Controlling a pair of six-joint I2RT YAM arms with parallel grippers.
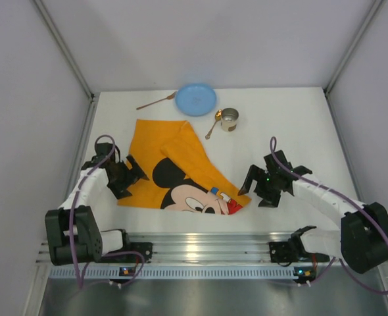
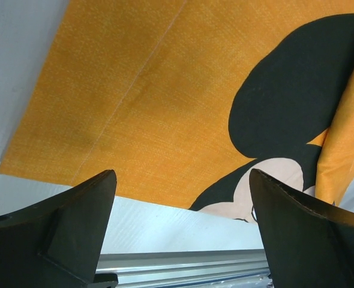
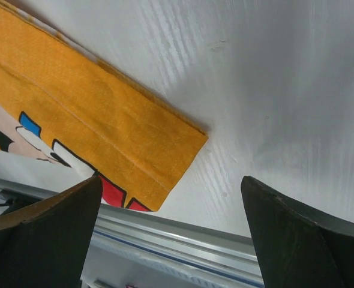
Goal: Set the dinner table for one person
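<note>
The dinner table is a white tabletop. An orange Mickey Mouse cloth lies on it at centre-left, with its right part folded over. A blue plate, a copper fork, a copper spoon and a metal cup sit at the far side. My left gripper is open and empty over the cloth's near-left edge. My right gripper is open and empty just right of the cloth's folded near-right corner.
White walls enclose the table on the left, back and right. An aluminium rail runs along the near edge and shows in both wrist views. Bare tabletop lies right of the cloth.
</note>
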